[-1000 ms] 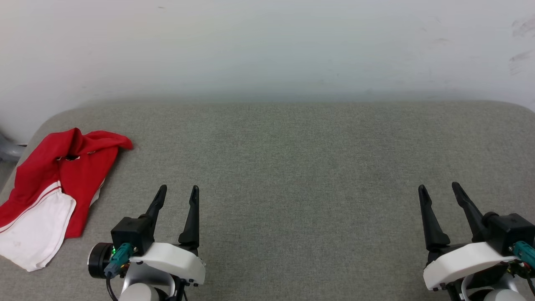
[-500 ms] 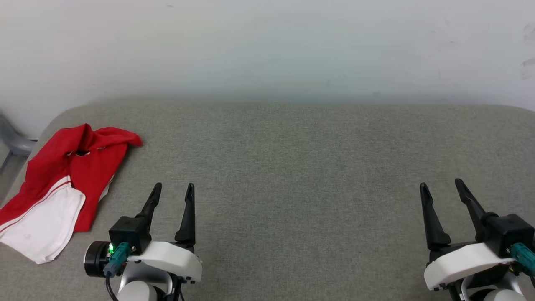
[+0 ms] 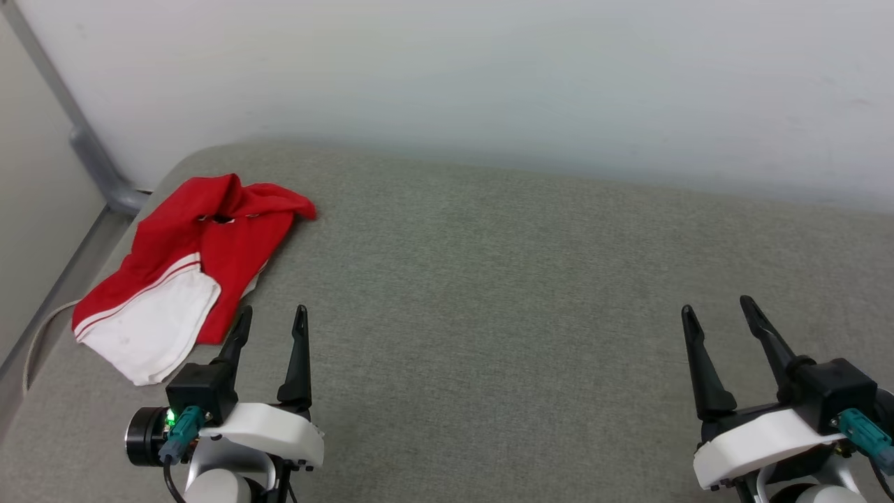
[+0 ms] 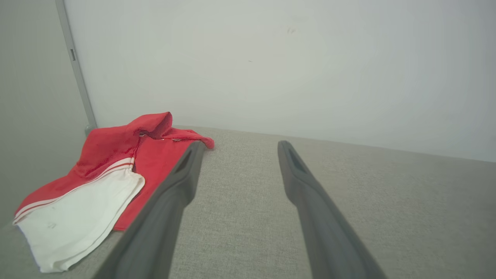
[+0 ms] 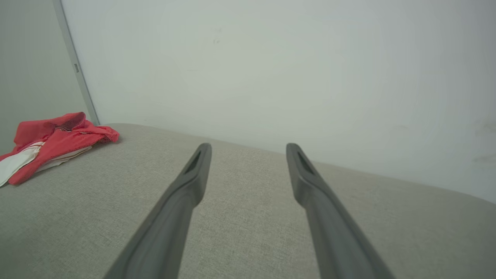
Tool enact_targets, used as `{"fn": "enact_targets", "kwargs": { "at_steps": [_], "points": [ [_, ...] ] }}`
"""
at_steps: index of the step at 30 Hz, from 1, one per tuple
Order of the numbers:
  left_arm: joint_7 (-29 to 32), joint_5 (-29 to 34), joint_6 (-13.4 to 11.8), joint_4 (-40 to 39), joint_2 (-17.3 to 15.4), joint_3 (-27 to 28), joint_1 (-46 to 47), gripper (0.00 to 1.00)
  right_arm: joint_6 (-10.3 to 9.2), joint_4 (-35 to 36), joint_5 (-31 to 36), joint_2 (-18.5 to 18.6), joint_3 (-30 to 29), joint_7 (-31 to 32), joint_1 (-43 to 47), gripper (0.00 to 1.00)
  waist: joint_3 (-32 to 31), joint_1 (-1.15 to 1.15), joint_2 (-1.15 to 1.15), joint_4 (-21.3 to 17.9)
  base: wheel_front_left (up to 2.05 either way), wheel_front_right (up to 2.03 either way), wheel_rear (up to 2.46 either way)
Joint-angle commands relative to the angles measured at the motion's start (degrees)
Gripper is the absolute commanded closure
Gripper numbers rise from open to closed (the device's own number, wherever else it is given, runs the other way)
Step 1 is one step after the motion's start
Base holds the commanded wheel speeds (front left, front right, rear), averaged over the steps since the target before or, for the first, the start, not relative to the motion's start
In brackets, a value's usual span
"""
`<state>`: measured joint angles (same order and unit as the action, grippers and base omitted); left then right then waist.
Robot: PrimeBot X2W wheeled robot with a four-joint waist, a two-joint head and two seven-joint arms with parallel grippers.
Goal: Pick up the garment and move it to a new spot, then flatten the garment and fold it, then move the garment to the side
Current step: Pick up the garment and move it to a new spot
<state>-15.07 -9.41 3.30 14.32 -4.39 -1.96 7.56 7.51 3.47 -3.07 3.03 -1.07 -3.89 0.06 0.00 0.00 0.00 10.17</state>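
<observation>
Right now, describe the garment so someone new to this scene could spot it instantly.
Start with the grey fabric surface against the white wall. Go to its far-left corner, just ahead and left of the left gripper. The garment lies crumpled there: bright red cloth with a white panel edged in red-and-white stripes, vivid against the grey.

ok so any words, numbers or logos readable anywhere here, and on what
None readable. The garment lies crumpled, showing plain red and white fabric with striped trim; no lettering or number faces any view. The grey surface, the wall, the left hand and the right hand show no legible marks.
</observation>
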Motion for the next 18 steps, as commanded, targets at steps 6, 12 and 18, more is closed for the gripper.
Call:
{"fn": "enact_targets", "kwargs": {
  "at_steps": [6,12,18],
  "points": [
    [-0.16,-0.48,0.35,-0.44,0.52,1.16,0.06,0.00,-0.04,0.44,-0.36,-0.22,1.87,0.23,-0.22,0.00,0.46,0.00,0.00,5.93,0.00,0.00,0.00],
    [-0.15,-0.76,0.79,-0.63,0.84,2.10,0.16,0.00,-0.04,0.59,-0.45,-0.21,3.38,0.38,-1.27,0.00,0.73,0.00,0.00,10.11,0.00,0.00,0.00],
    [-0.15,-1.13,1.23,-0.65,1.11,2.90,-0.16,0.00,-0.04,0.24,-0.15,-0.20,3.43,0.05,-1.23,0.00,0.62,0.00,0.00,13.43,0.00,0.00,0.00]
  ]
}}
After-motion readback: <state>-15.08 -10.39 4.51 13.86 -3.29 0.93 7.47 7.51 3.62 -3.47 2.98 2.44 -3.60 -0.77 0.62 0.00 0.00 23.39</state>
